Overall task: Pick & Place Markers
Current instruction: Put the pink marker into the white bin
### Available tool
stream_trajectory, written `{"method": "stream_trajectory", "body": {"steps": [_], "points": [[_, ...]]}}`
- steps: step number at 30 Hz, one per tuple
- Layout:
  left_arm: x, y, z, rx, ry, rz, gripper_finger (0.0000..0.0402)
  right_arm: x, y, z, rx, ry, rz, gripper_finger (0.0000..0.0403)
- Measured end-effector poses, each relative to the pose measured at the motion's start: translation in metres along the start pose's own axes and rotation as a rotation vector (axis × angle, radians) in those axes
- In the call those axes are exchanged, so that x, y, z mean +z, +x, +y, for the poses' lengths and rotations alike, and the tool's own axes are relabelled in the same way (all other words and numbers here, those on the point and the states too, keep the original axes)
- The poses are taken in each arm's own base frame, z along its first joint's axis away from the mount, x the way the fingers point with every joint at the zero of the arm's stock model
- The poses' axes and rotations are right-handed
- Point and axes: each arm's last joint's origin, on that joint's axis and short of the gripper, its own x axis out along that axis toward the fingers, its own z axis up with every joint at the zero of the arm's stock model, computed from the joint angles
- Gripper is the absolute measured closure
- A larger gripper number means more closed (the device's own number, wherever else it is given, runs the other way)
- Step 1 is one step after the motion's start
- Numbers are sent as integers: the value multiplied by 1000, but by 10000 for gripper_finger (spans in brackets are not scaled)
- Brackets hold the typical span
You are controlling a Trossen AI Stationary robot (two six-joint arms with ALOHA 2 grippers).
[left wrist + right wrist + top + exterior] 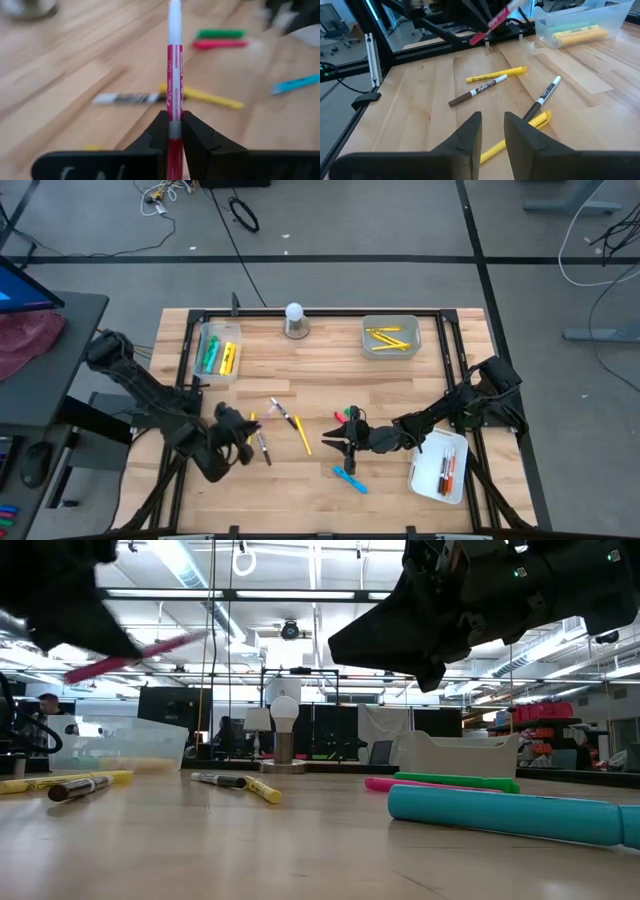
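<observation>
Fingers of the left gripper (pixel 175 131) pinched a pink dry-erase marker (pixel 174 65), its pale end sticking out well past the fingertips, lifted clear of the wooden table (pixel 300 480). Beyond those tips lay a black marker (pixel 127 98) touching a yellow marker (pixel 210 98). Right gripper (pixel 492 131) fingers stood slightly apart, holding nothing, with the same yellow marker (pixel 496 145) passing beneath them and a brown marker (pixel 477 91) farther ahead.

Two dark jointed arms at a wooden table

Both arms are matte black, built of chunky segments. The left gripper (pixel 174 131) and the right gripper (pixel 492 131) each end in two black wedge-shaped fingers tapering to narrow tips.
</observation>
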Motion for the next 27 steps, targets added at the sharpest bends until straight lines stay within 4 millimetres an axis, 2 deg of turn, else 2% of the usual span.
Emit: {"method": "stream_trajectory", "body": {"steps": [3, 7, 12, 16, 21, 27], "points": [[12, 7, -12, -61, 77, -60, 364, 0, 0, 0, -1, 1, -1, 309], [28, 18, -20, -129, 172, -85, 364, 2, 2, -2, -1, 7, -20, 276], [47, 31, -26, -191, 235, -144, 363, 18, 2, -2, 22, -20, -163, 220], [54, 40, -37, -276, 297, -208, 364, 32, 3, -7, 21, -23, -283, 193], [52, 52, -50, -350, 346, -265, 360, 41, 3, -10, 74, -31, -351, 190], [46, 61, -55, -355, 353, -282, 360, 45, 3, -5, 172, -68, -366, 211]]}}
